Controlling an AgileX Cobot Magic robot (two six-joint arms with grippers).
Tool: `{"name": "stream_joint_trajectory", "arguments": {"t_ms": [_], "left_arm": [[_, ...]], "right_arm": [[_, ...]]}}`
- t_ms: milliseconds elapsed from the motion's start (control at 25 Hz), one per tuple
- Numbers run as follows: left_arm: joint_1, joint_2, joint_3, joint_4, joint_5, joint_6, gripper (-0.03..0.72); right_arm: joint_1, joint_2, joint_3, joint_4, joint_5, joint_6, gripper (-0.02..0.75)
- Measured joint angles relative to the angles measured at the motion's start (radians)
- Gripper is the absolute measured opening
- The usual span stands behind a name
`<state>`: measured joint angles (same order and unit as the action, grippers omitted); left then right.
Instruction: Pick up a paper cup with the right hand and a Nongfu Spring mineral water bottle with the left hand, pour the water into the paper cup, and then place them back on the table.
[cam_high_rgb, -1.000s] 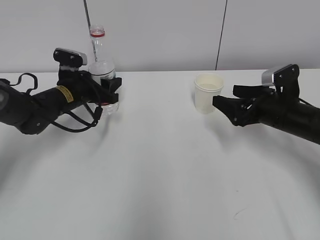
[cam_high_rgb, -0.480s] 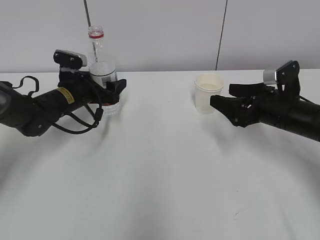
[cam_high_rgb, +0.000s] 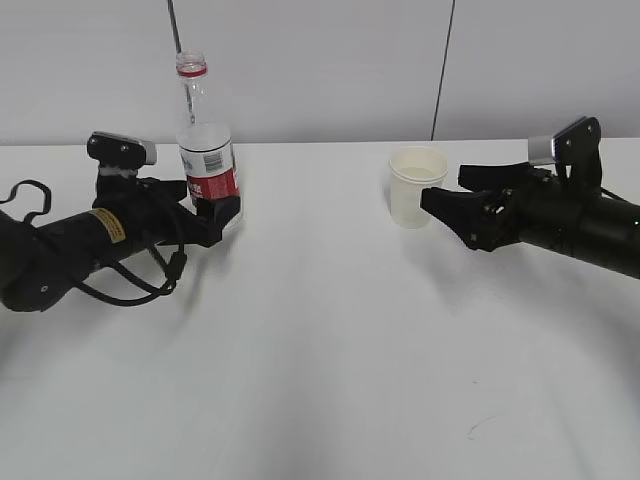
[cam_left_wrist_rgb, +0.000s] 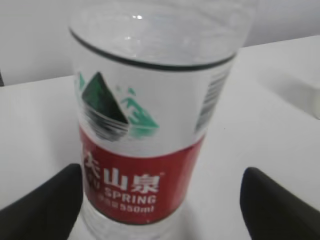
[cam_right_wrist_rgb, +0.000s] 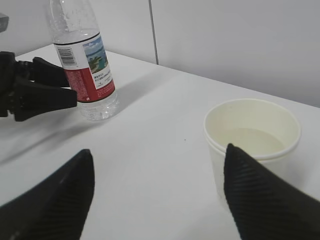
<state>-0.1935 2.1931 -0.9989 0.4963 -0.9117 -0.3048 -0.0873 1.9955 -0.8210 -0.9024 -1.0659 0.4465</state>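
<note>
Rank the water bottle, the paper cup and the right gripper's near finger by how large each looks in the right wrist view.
1. Right gripper's near finger: largest, but only because it sits nearest the lens.
2. Nongfu Spring bottle, partly cropped.
3. Paper cup.
Bottle and cup look close in area.

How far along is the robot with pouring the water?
Nearly done, it seems. The small cream paper cup appears to hold water, so pouring looks finished. It and the tall clear red-labelled plastic bottle stand on the white table. The left gripper and right gripper are open, holding nothing. Only backing away seems left.
</note>
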Motion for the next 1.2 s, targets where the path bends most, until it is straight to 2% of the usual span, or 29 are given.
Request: {"name": "stream_joint_trajectory", "arguments": {"t_ms": [200, 360, 480, 600, 760, 840, 1000, 1120, 1200], "left_arm": [[0.0, -0.18, 0.127, -0.017, 0.062, 0.022, 0.575], [-0.007, -0.358, 0.163, -0.033, 0.298, 0.015, 0.573], [-0.034, -0.475, 0.165, -0.039, 0.581, -0.021, 0.572], [-0.074, -0.571, 0.165, -0.051, 0.825, -0.039, 0.571], [-0.135, -0.67, 0.134, -0.135, 1.201, -0.044, 0.563], [-0.16, -0.698, 0.093, -0.175, 1.384, -0.016, 0.563], [-0.189, -0.72, 0.014, -0.316, 1.724, 0.148, 0.553], [-0.19, -0.737, -0.017, -0.424, 1.883, 0.244, 0.549], [-0.19, -0.778, -0.022, -0.47, 1.937, 0.284, 0.543]], "right_arm": [[0.014, -0.009, 0.0, 0.033, 0.058, 0.0, 0.596], [0.067, -0.063, -0.002, 0.068, 0.239, 0.008, 0.596], [0.134, -0.121, -0.026, 0.084, 0.492, 0.079, 0.596], [0.229, -0.178, -0.066, 0.093, 0.838, 0.136, 0.596], [0.357, -0.211, -0.147, 0.165, 1.279, 0.134, 0.595], [0.394, -0.213, -0.184, 0.284, 1.483, 0.034, 0.595], [0.409, -0.213, -0.227, 0.679, 1.734, -0.384, 0.583], [0.412, -0.215, -0.245, 0.946, 1.857, -0.657, 0.577], [0.412, -0.229, -0.248, 1.076, 1.909, -0.782, 0.577]]}}
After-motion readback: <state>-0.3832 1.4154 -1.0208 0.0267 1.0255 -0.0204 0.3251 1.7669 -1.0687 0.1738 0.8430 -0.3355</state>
